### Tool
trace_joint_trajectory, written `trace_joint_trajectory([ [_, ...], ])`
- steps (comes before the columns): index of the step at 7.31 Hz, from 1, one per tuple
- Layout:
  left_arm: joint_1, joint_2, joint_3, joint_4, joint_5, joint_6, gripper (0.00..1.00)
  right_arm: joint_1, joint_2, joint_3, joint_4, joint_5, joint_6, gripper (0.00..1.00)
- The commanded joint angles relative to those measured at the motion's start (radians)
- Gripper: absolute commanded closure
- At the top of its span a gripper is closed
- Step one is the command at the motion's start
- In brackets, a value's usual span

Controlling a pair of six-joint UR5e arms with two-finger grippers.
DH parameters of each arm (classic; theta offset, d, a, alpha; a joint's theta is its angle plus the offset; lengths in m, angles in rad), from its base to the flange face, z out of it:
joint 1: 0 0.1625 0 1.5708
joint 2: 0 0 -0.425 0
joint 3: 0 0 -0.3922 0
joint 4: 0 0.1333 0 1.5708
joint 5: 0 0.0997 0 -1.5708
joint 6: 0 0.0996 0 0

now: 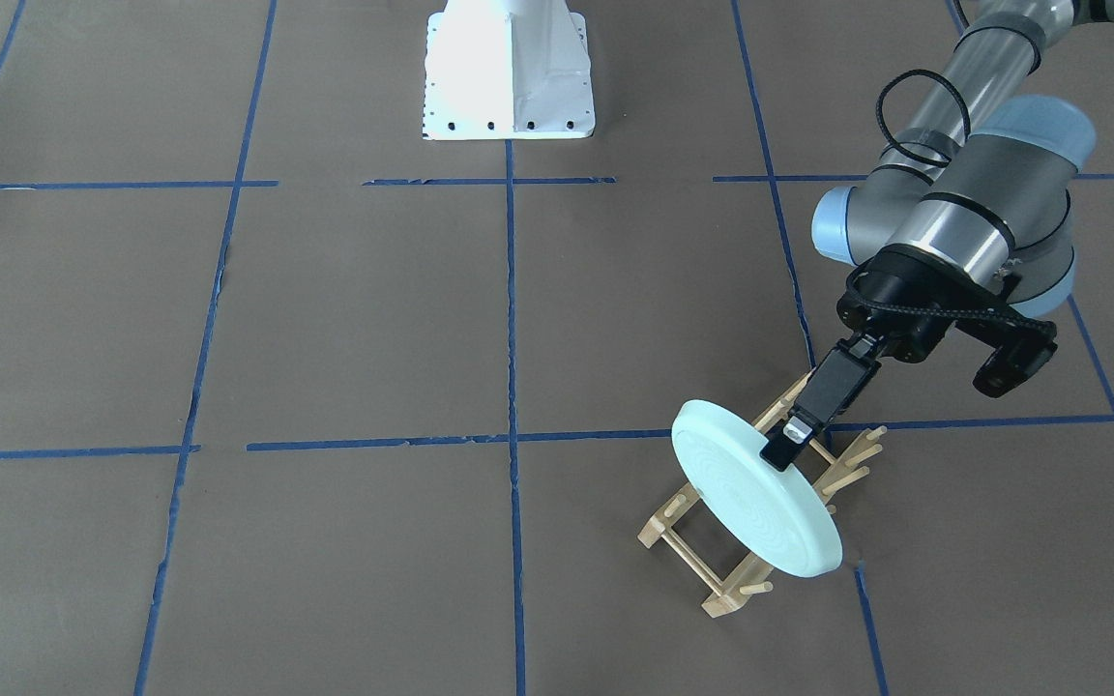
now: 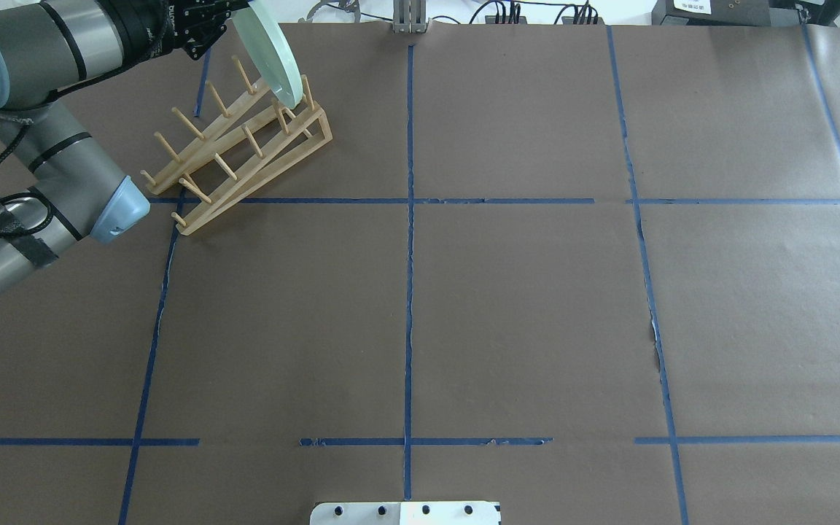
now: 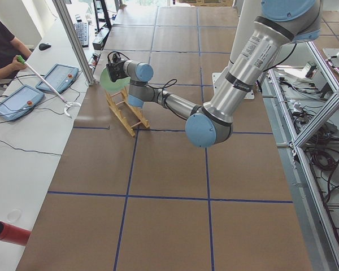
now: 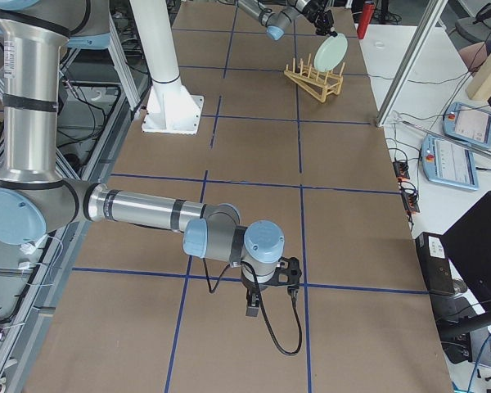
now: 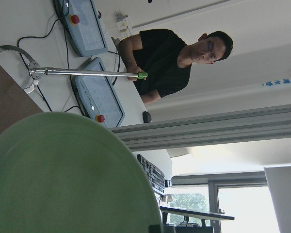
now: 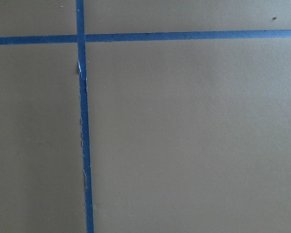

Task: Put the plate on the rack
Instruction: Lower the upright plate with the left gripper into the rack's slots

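Got the round pale mint-green plate (image 1: 750, 503) pinched by its upper rim in the left gripper (image 1: 789, 447), clamped tight. Standing on edge, tilted, crosswise over the small light-wood peg rack (image 1: 723, 599) right below, lower edge among the pegs. Probably only pegs to snag on. Can't tell open or closed on the right gripper, well apart

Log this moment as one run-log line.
left claw: shut on plate rim | plate: on edge at rack end, seating unclear | right claw: far from rack, state unclear
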Motion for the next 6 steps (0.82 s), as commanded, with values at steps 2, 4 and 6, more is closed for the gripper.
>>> trace_joint_trajectory([
  [2, 0.008, 0.017, 0.005, 0.006, -0.001, 0.044, 1.0, 0.002, -0.001, 0.0, 0.0, 0.0, 0.0, 0.0],
  [4, 0.01, 0.017, 0.031, 0.015, 0.001, 0.045, 1.0, 0.0, -0.001, 0.0, 0.0, 0.0, 0.0, 0.0],
  [6, 0.012, 0.014, 0.047, 0.015, 0.001, 0.045, 1.0, 0.0, -0.001, 0.0, 0.0, 0.0, 0.0, 0.0],
])
